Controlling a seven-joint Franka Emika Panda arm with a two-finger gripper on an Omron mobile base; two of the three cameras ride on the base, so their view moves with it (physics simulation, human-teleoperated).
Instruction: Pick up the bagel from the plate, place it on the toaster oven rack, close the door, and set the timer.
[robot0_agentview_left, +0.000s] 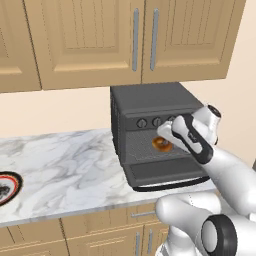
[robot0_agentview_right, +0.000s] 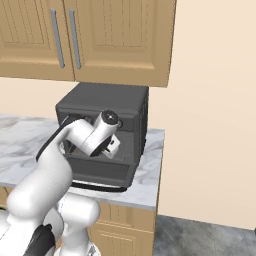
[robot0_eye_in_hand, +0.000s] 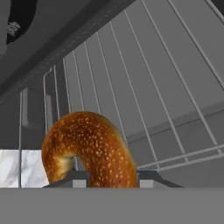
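Note:
The dark grey toaster oven (robot0_agentview_left: 150, 100) stands on the counter with its door (robot0_agentview_left: 165, 172) dropped open towards me. My gripper (robot0_agentview_left: 165, 140) reaches into the cavity and is shut on the bagel (robot0_agentview_left: 161, 143), an orange-brown seeded ring. In the hand view the bagel (robot0_eye_in_hand: 92, 148) stands on edge between my fingertips (robot0_eye_in_hand: 70, 179), just above the grey wire rack (robot0_eye_in_hand: 166, 87). I cannot tell whether it touches the rack. The plate (robot0_agentview_left: 7, 187) lies at the far left edge of the counter. From the right, my arm (robot0_agentview_right: 85, 135) covers the front of the oven (robot0_agentview_right: 107, 102).
Round knobs (robot0_agentview_left: 142, 122) run across the oven front above the cavity. Wooden wall cabinets (robot0_agentview_left: 125, 40) hang close over the oven. The marble counter (robot0_agentview_left: 65, 165) stretches to the left and ends at an open edge on the right.

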